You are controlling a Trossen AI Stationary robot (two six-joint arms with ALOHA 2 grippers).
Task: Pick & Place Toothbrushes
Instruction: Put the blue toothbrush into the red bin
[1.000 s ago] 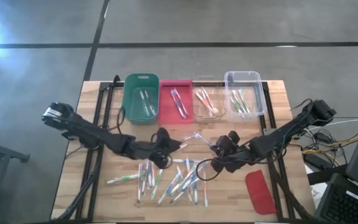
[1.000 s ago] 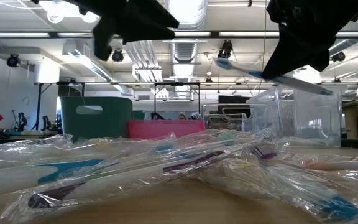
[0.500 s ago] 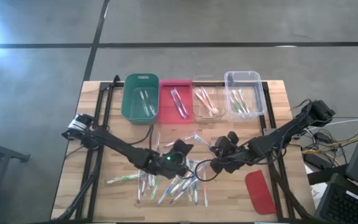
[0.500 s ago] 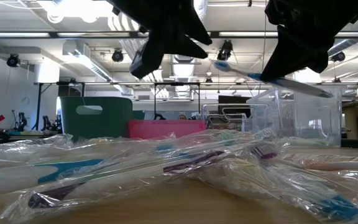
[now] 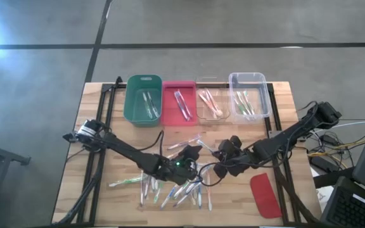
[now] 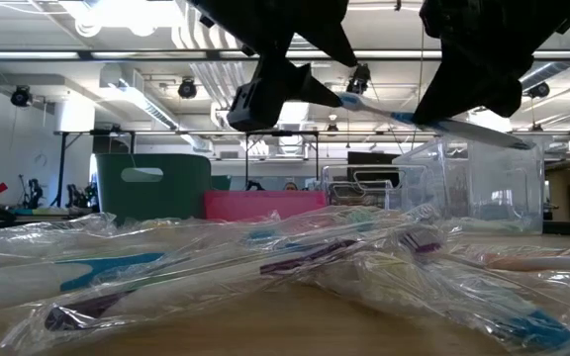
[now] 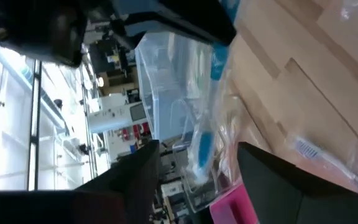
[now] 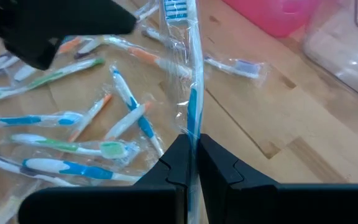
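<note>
Four bins point(image 5: 144, 101) are ranged along the table's far edge, and the loose toothbrushes point(image 5: 170, 187) are heaped in clear crinkly wrappers near the front, beneath the left gripper point(image 5: 184, 166), whose fingers are seen spread with nothing between them. A blue-accented wrapped toothbrush point(image 8: 190, 87) is pinched mid-handle in the closed right gripper point(image 8: 191, 163). The brushes are judged light and stiff, the film slippery; the handle middle is judged the best hold.

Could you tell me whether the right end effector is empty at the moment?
No, the right end effector is shut on a blue wrapped toothbrush, held above the pile on the table.
</note>
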